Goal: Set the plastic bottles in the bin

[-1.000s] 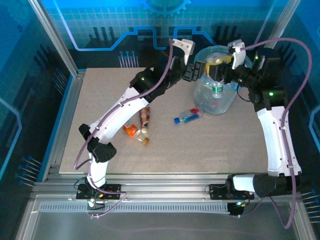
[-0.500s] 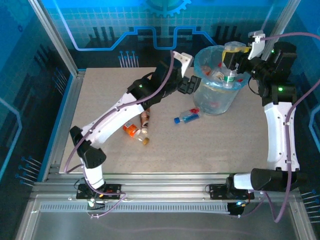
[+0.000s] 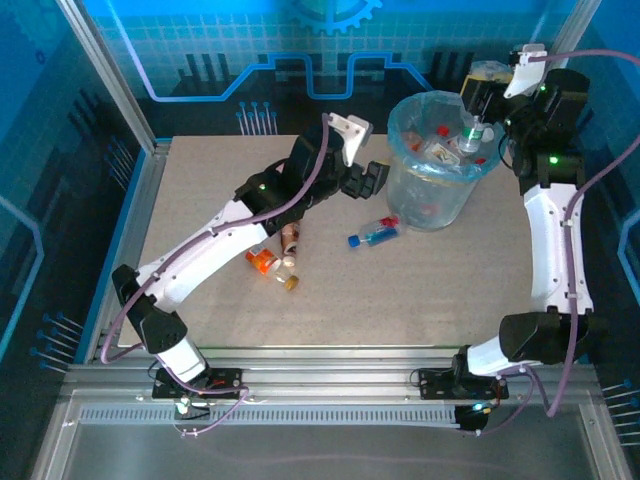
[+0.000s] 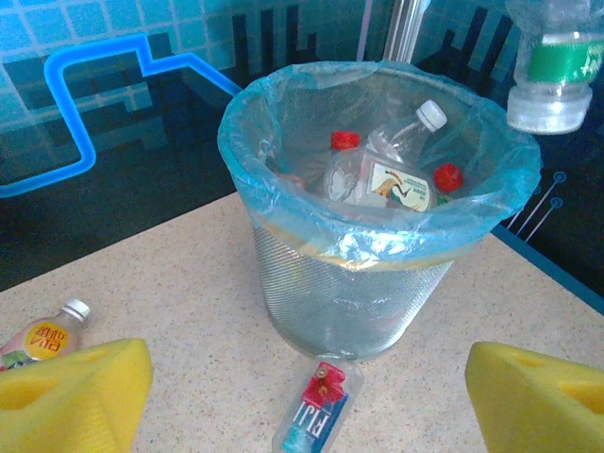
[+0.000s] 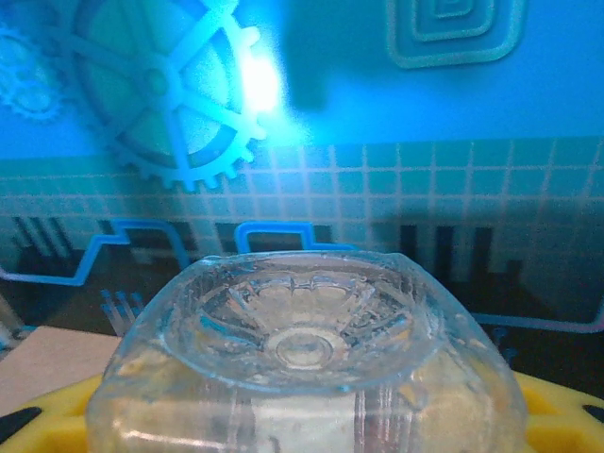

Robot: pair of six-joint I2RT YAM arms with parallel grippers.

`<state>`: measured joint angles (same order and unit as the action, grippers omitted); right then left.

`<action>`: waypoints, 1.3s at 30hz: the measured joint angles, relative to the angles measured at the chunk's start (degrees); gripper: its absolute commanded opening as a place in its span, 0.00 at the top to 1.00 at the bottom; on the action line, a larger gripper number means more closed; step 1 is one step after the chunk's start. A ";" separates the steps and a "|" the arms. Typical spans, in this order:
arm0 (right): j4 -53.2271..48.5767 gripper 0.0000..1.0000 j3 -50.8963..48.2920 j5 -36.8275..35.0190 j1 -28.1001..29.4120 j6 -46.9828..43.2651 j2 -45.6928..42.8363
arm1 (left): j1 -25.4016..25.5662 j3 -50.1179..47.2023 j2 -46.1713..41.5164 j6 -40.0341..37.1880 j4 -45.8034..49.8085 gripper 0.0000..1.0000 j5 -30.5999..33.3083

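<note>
Right claw [image 3: 484, 86] clamped on clear green-labelled bottle [image 3: 471, 133], cap down, hung over bin [image 3: 425, 205] far-right rim; left claw [image 3: 366, 180] apart, empty, beside bin.

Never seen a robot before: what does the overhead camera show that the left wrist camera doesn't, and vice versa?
Overhead: the left arm and right arm whole, plus an orange bottle. Left wrist: its own yellow pads, wide apart. Both: the bin, the blue-labelled bottle lying by it, and the clear bottle that the right gripper holds above its rim.
</note>
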<state>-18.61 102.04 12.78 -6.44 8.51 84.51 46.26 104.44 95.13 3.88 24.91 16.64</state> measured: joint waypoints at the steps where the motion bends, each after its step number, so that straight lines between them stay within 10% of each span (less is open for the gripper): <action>1: 0.52 0.57 0.15 -0.74 0.00 -0.52 0.68 | 0.00 -0.42 -0.09 0.00 -0.09 0.12 0.02; 25: 3.87 0.25 -0.48 -8.72 2.60 -6.25 9.46 | -0.02 -2.56 -2.43 -1.51 -0.96 0.09 1.75; 39: -0.17 0.22 -8.76 0.24 3.15 0.90 -0.55 | -0.31 27.08 14.84 -0.81 6.14 0.09 2.71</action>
<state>-18.79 93.27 13.02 -3.29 9.41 83.96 45.95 131.52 109.97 3.07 31.05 19.35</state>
